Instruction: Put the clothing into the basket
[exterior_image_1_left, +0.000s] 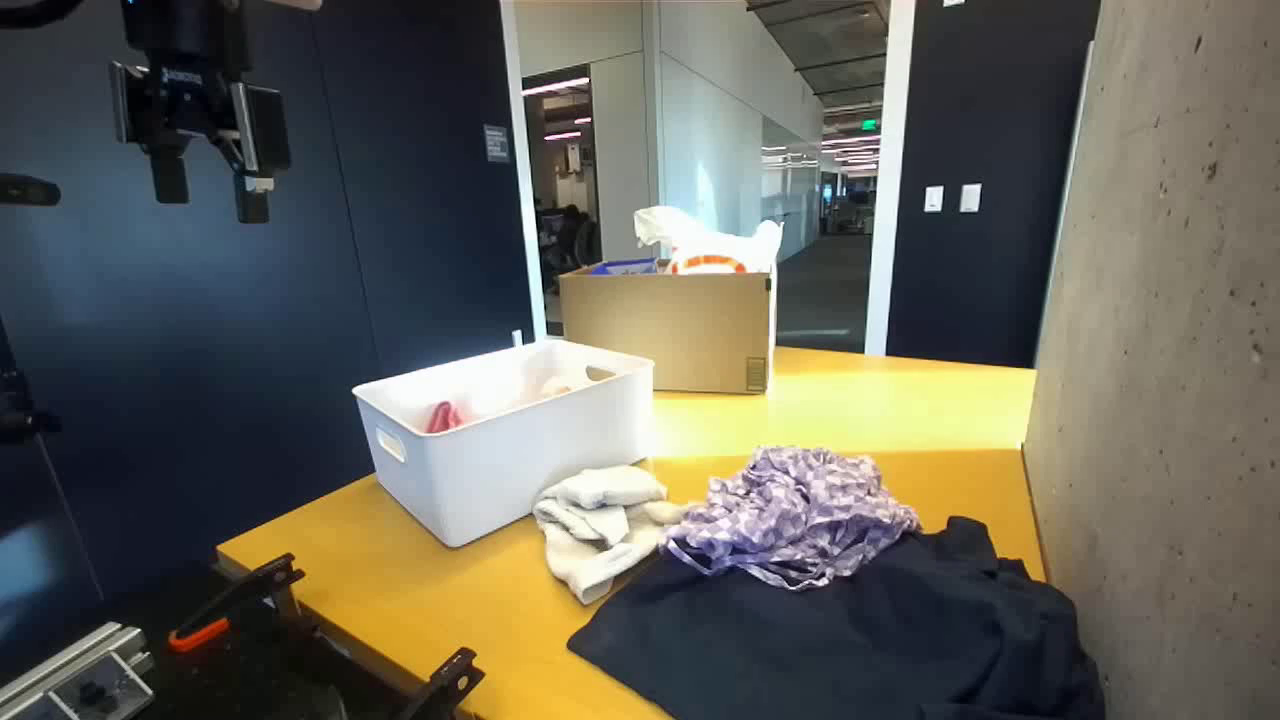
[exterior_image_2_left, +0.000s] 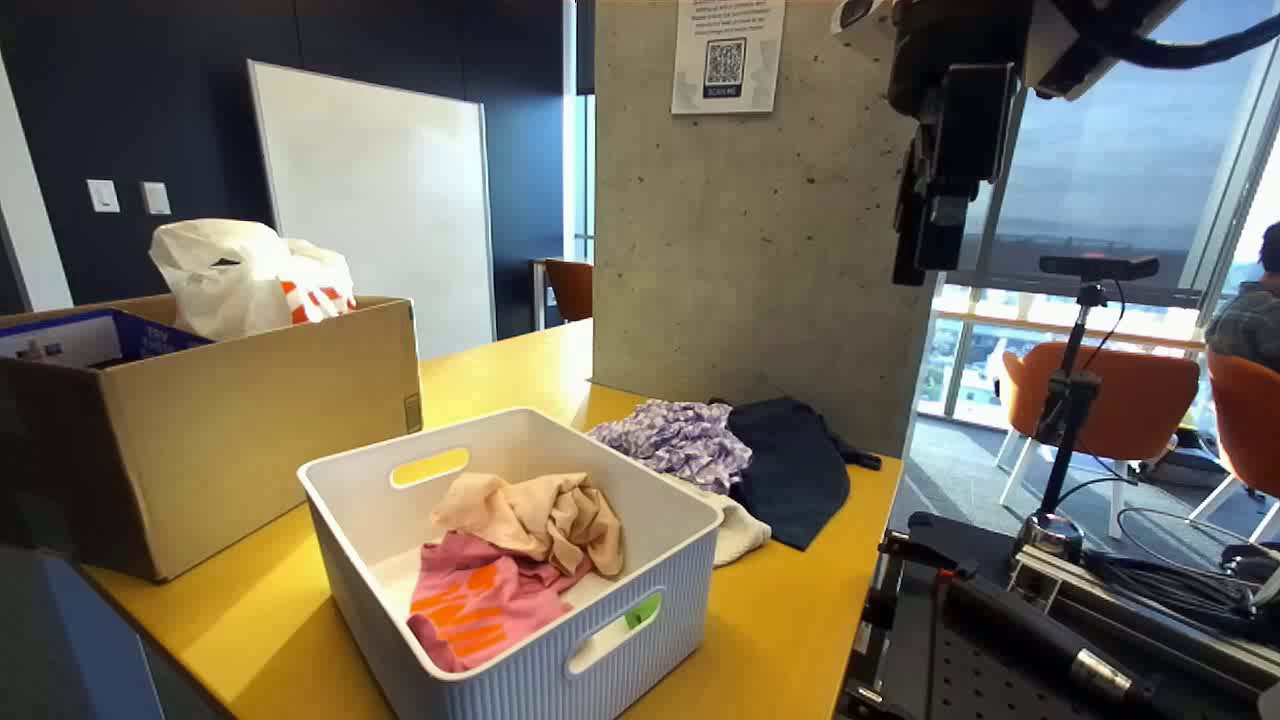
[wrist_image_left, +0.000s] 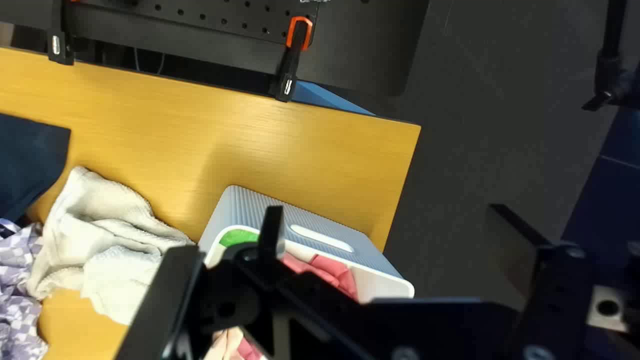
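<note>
Holding crumpled garments (exterior_image_2_left: 545, 520), the ribbed basket (exterior_image_2_left: 685, 610) stands on the yellow worktop (exterior_image_2_left: 790, 610) near nubby cream cloth (wrist_image_left: 107, 225), checked lilac fabric (exterior_image_1_left: 800, 505) and navy fabric (exterior_image_1_left: 860, 640); higher, the end effector (exterior_image_1_left: 211, 193) gapes; well apart, a concrete pillar (exterior_image_1_left: 1160, 300).

basket (exterior_image_1_left: 535, 455) open from above, box (exterior_image_1_left: 665, 332) near, pillar (exterior_image_2_left: 745, 250) beside table (exterior_image_1_left: 840, 412)

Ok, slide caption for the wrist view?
Open pincer, white basket with pink cloth inside, more clothing lying on the yellow table.

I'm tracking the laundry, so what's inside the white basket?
The white basket holds a pink-and-orange cloth, a beige cloth and, in one corner, a green item too hidden to identify. Anything beneath them is covered.
</note>
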